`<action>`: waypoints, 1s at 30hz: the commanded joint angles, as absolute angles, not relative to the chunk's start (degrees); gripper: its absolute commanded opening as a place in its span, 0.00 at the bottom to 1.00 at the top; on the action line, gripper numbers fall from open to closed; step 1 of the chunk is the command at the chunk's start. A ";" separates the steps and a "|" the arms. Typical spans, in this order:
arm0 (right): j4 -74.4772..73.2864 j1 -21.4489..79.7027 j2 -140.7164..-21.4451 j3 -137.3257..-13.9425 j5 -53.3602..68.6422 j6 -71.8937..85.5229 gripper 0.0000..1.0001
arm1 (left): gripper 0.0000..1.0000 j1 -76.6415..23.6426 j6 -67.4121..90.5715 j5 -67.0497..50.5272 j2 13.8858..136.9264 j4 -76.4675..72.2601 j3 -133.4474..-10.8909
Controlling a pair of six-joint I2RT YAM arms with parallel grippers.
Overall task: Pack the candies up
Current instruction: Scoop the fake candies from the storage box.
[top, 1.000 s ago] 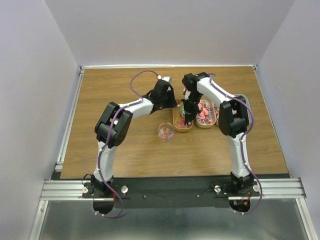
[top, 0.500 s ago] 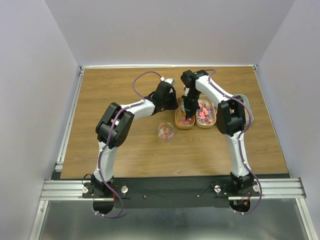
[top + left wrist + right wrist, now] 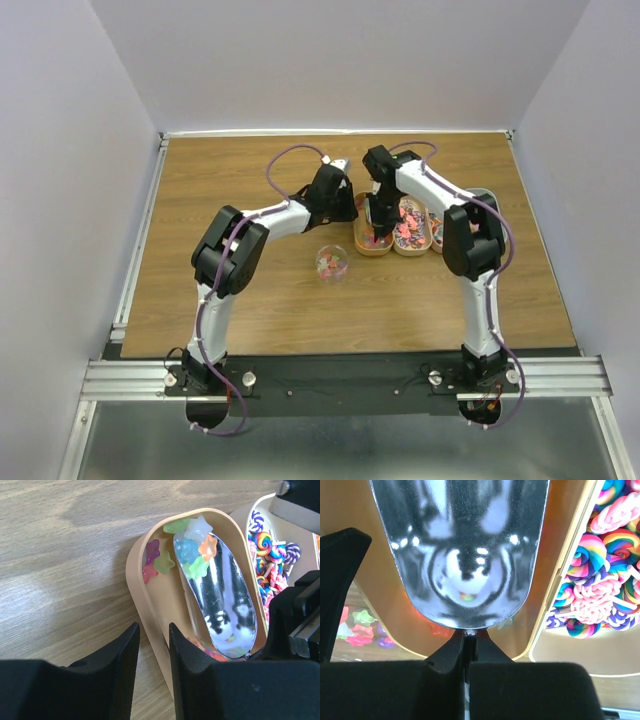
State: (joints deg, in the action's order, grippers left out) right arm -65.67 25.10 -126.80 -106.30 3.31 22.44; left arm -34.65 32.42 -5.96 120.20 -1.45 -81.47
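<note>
The candies (image 3: 195,550) are small translucent stars. A cluster of green, blue, white and orange ones sits at the far tip of the metal scoop (image 3: 225,595), ahead of the right gripper (image 3: 467,640). A purple, a pink and a green star lie loose on the floor of the tan tray (image 3: 137,580), just beyond the left gripper (image 3: 154,630) and beside the scoop.

The scoop lies inside the tan tray with its bowl pointing away from the right jaws, which are pressed together on its thin handle. The left jaws are nearly together and pinch the tray's near wall, one finger outside and one inside.

To the right of both grippers, touching the tan tray, a cream tray (image 3: 570,657) holds striped swirl lollipops (image 3: 600,575). A small clear cup (image 3: 332,262) with more sweets stands on the wooden table (image 3: 60,555), on the near side of the left jaws and apart from the trays.

The right gripper's body covers the middle of the tan tray's right side. From above, the right arm hides most of whatever lies past the cream tray. The sweets under the scoop are only a red-orange blur.
</note>
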 commanded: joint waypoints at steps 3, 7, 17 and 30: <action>-59.15 24.26 -122.35 -101.34 -4.04 21.10 0.01 | 0.40 -34.89 33.31 -6.50 116.90 -0.62 -81.47; -57.05 24.26 -119.80 -98.62 -4.22 20.22 0.01 | 0.43 -34.89 33.84 -6.42 115.93 -0.53 -82.18; -54.32 24.17 -115.58 -93.08 -2.64 18.37 0.01 | 0.50 -34.89 35.15 -4.66 112.68 -0.09 -81.83; -52.82 24.87 -106.28 -90.09 -2.29 15.21 0.01 | 0.54 -32.96 36.12 2.80 102.58 2.02 -78.32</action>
State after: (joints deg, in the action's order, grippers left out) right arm -54.08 24.64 -112.57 -91.39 -0.80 17.37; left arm -34.26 35.64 -3.60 109.16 0.14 -80.66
